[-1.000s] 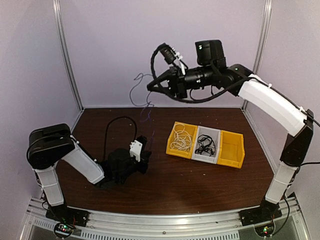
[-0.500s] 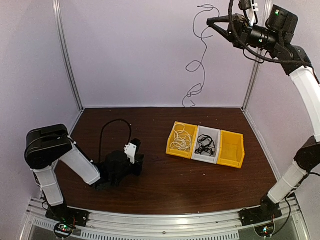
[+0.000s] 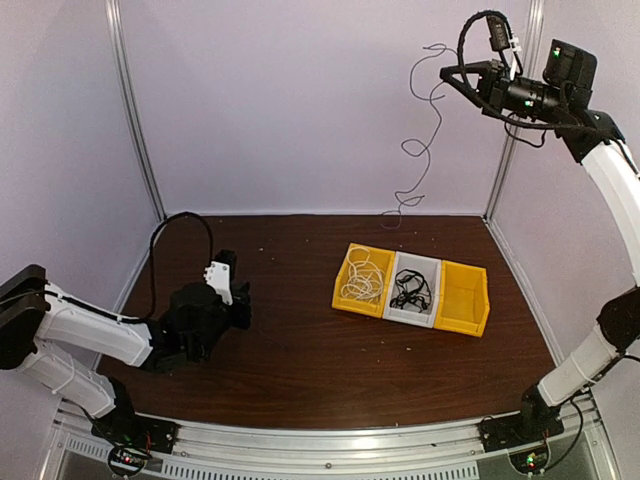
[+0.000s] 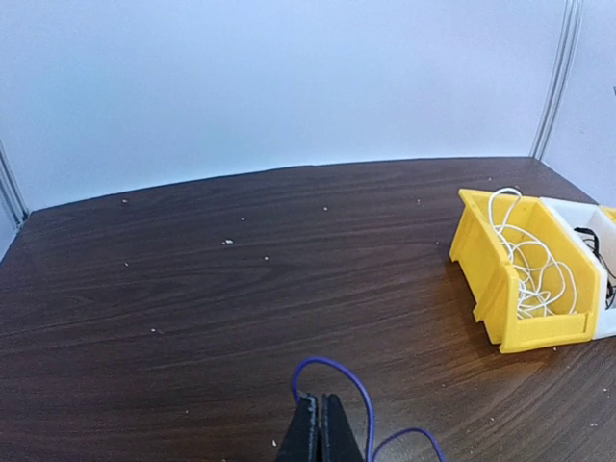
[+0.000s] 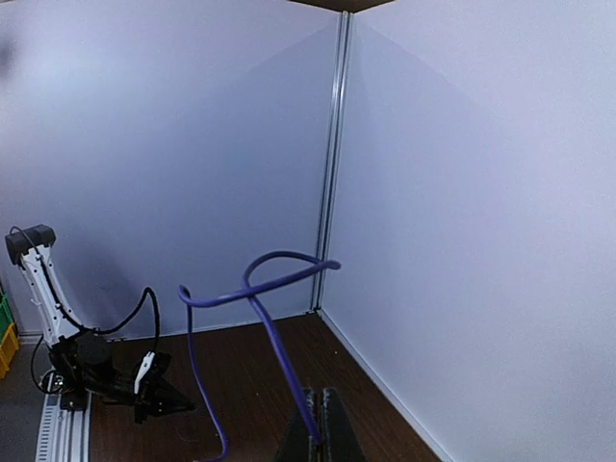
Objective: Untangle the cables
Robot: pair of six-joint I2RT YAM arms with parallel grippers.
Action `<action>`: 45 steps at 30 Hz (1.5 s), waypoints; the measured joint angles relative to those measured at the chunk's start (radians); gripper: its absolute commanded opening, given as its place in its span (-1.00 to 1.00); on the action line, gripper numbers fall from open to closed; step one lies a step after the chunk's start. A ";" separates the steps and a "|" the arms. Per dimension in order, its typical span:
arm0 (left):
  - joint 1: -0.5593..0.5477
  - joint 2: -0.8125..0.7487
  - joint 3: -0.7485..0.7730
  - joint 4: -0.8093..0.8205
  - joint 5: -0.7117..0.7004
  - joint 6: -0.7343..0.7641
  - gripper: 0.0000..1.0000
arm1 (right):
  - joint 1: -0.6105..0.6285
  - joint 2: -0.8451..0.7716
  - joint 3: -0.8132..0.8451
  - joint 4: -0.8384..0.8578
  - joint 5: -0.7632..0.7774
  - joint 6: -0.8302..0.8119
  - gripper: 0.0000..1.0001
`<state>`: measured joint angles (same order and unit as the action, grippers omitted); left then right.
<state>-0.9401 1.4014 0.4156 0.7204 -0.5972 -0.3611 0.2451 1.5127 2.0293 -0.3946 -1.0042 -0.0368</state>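
Three cables [image 3: 421, 130], three bins [image 3: 464, 297]

- The table [image 3: 330, 370] lay bare across its near and middle stretches; a gripper could pass freely between the left gripper [image 3: 243, 303] and the bins
- The three-part bin row [image 3: 412, 288] stood right of centre, its walls the one raised obstacle on the surface; the yellow bin [image 4: 515, 289] held a white cable [image 4: 527, 262], the grey one a black cable [image 3: 409, 289]
- A purple cable [image 3: 418, 150] hung in loose curls from the raised right gripper [image 3: 447, 72] toward the back edge, crossing the air above the far table
- The left arm [image 3: 95, 332] lay low over the left side; corner posts [image 3: 135, 110] and walls closed the rear.
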 measured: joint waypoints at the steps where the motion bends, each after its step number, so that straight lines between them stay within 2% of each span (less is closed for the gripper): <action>1: 0.000 -0.029 -0.005 -0.018 -0.006 -0.003 -1.00 | -0.013 -0.010 -0.028 0.006 0.003 0.000 -1.00; 8: 0.000 -0.112 -0.039 -0.112 -0.034 -0.034 -1.00 | -0.113 -0.071 -0.238 0.050 0.021 0.004 -1.00; 14: 0.000 -0.109 -0.062 -0.163 -0.052 -0.078 -1.00 | -0.196 -0.127 -0.420 0.096 0.029 0.007 -1.00; 19: 0.000 -0.053 -0.058 -0.222 -0.107 -0.161 -1.00 | -0.277 -0.156 -0.507 0.114 0.021 0.007 -1.00; 25: 0.000 0.031 -0.009 -0.305 -0.136 -0.214 -1.00 | -0.351 -0.197 -0.554 0.088 0.011 -0.024 -1.00; 33: 0.000 0.063 0.026 -0.314 -0.156 -0.224 -1.00 | -0.410 -0.250 -0.577 0.001 0.002 -0.092 -1.00; 45: 0.000 0.092 0.039 -0.319 -0.164 -0.222 -1.00 | -0.415 -0.276 -0.586 -0.110 -0.012 -0.152 -1.00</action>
<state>-0.9405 1.4929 0.4545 0.4015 -0.7609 -0.5835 -0.1699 1.2369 1.4429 -0.5045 -1.0164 -0.1886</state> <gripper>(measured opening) 0.012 0.008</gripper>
